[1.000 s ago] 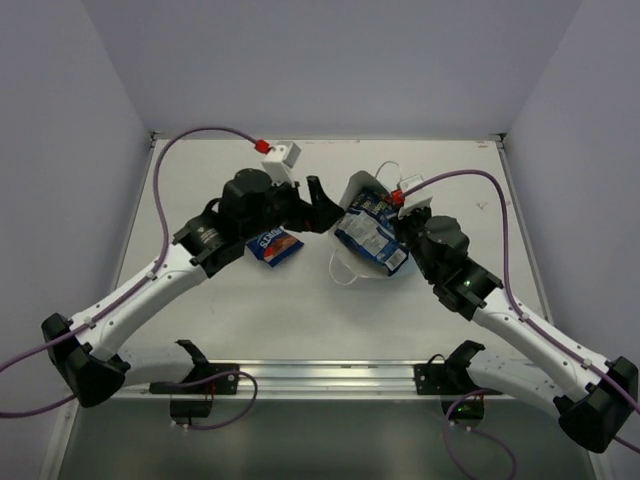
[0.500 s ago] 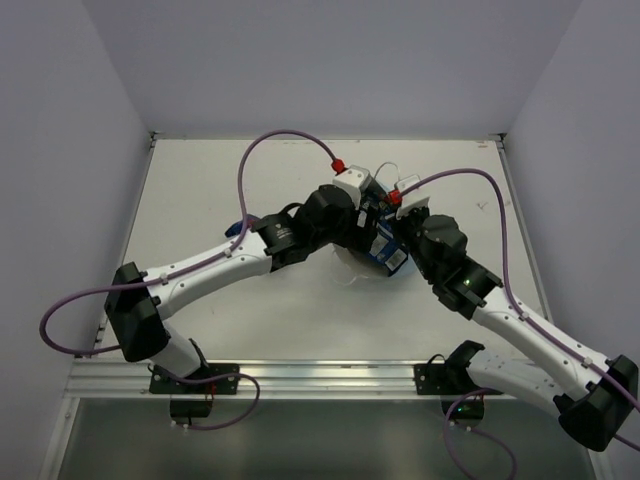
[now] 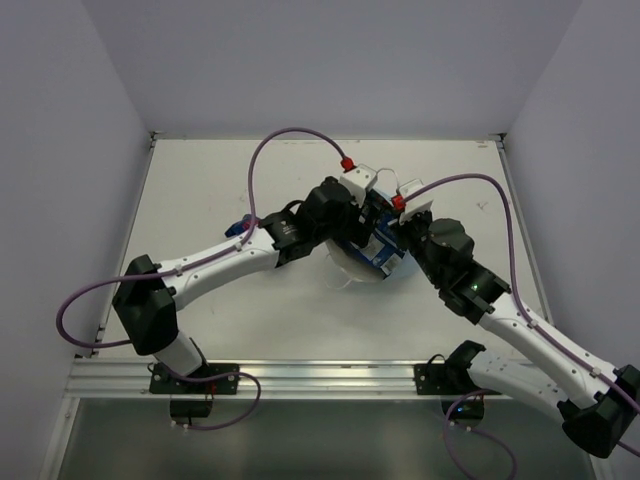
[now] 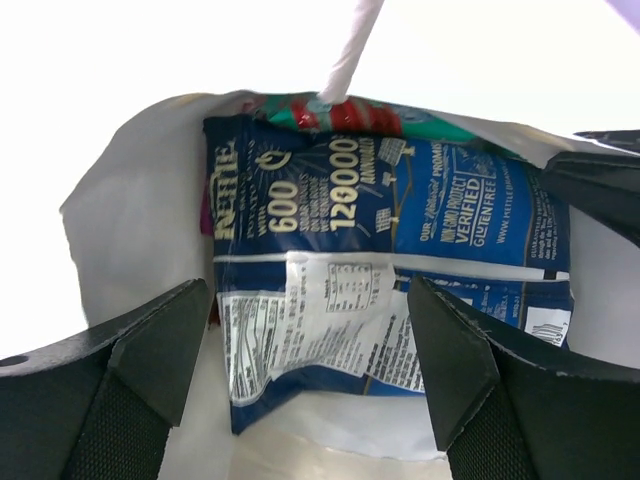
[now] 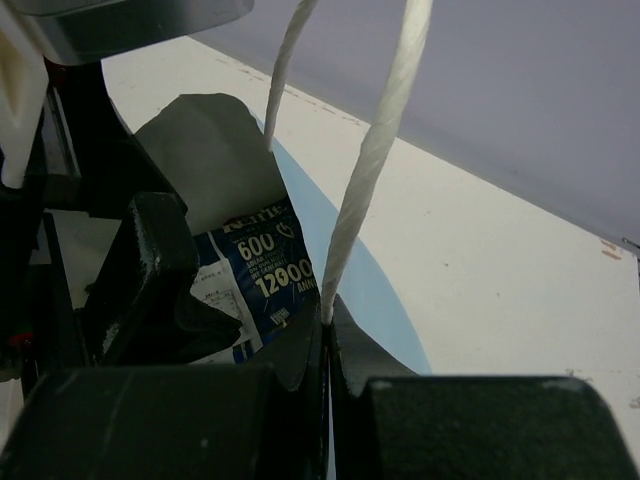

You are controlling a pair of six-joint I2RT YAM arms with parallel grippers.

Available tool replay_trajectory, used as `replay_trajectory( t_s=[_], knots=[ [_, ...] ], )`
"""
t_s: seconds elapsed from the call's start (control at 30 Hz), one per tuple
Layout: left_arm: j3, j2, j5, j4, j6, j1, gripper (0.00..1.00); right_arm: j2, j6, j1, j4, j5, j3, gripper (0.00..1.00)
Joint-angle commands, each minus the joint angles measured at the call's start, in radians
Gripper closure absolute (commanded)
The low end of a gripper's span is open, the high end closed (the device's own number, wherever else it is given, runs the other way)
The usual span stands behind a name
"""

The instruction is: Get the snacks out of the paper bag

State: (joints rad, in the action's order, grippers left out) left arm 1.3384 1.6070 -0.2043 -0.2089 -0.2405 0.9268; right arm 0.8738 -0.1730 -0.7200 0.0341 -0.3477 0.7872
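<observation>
The light blue paper bag [image 3: 390, 268] lies mid-table with its mouth toward the left arm. My left gripper [image 4: 310, 310] is open inside the bag's white interior [image 4: 130, 230]. Its fingers [image 4: 150, 350] stand on either side of a dark blue-white packet [image 4: 390, 250] and do not pinch it. A teal-and-red packet [image 4: 400, 118] lies behind it, and a magenta sliver [image 4: 205, 215] shows at the left. My right gripper [image 5: 328, 335] is shut on the bag's rim [image 5: 350, 290], beside a white cord handle [image 5: 375, 150]. The blue packet also shows in the right wrist view [image 5: 265, 270].
A dark blue packet [image 3: 238, 226] lies on the table left of the bag, mostly hidden under the left arm. The left arm's purple cable [image 3: 290, 135] arches over the far table. The grey walls stand close on both sides.
My left arm has swung right from beside the dark blue packet on the table, and its open gripper has gone into the bag's mouth. The right gripper has kept its hold on the bag.
</observation>
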Motion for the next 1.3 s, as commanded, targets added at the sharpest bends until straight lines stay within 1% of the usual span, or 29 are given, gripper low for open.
replay_trajectory(
  t_s=[0.0,0.2,0.27,0.3,0.33,0.4,0.43,0.5,0.53,0.6,0.63,0.67,0.83,1.0,1.1,1.17,1.27],
  knots=[
    [-0.011,0.025,0.043,0.06,0.056,-0.014,0.13,-0.024,0.004,-0.004,0.004,0.026,0.041,1.0],
    [-0.036,0.065,0.091,0.037,0.041,-0.019,0.17,-0.021,0.01,-0.006,-0.002,0.038,0.044,1.0],
    [-0.056,0.067,0.101,0.042,0.032,-0.019,0.21,-0.022,0.012,-0.004,-0.003,0.041,0.044,1.0],
    [-0.064,0.067,0.105,0.051,0.029,-0.019,0.26,-0.024,0.015,-0.006,-0.005,0.041,0.043,1.0],
    [-0.077,0.067,0.105,0.057,0.026,-0.019,0.35,-0.025,0.017,-0.006,-0.008,0.042,0.041,1.0],
    [-0.084,0.07,0.098,0.062,0.023,-0.02,0.47,-0.025,0.017,-0.006,-0.011,0.042,0.04,1.0],
    [-0.085,0.071,0.098,0.063,0.021,-0.02,0.58,-0.024,0.02,-0.006,-0.01,0.042,0.041,1.0],
    [-0.084,0.073,0.097,0.066,0.02,-0.022,0.68,-0.025,0.024,-0.006,-0.011,0.041,0.038,1.0],
    [-0.084,0.073,0.098,0.068,0.018,-0.022,0.78,-0.025,0.026,-0.006,-0.011,0.041,0.035,1.0],
    [-0.084,0.071,0.1,0.074,0.017,-0.022,0.87,-0.029,0.029,-0.006,-0.014,0.041,0.03,1.0],
    [-0.082,0.07,0.101,0.074,0.017,-0.023,0.97,-0.029,0.03,-0.006,-0.014,0.039,0.029,1.0],
    [-0.081,0.065,0.102,0.072,0.015,-0.023,1.0,-0.027,0.032,-0.006,-0.014,0.032,0.026,1.0],
    [-0.064,-0.027,0.124,0.051,0.001,-0.023,1.0,-0.025,0.035,-0.006,-0.02,-0.011,0.014,1.0],
    [-0.025,-0.18,0.141,-0.05,-0.022,-0.023,1.0,-0.007,0.044,-0.002,-0.025,-0.097,0.012,1.0],
    [0.007,-0.263,0.105,-0.154,-0.031,-0.023,1.0,-0.001,0.055,0.004,-0.026,-0.119,0.01,1.0],
    [0.024,-0.303,0.039,-0.251,-0.057,-0.028,1.0,0.001,0.059,0.01,-0.026,-0.129,0.007,1.0],
    [-0.017,-0.396,-0.009,-0.352,-0.132,-0.089,1.0,-0.001,0.061,0.013,-0.026,-0.146,0.004,1.0]
  ],
)
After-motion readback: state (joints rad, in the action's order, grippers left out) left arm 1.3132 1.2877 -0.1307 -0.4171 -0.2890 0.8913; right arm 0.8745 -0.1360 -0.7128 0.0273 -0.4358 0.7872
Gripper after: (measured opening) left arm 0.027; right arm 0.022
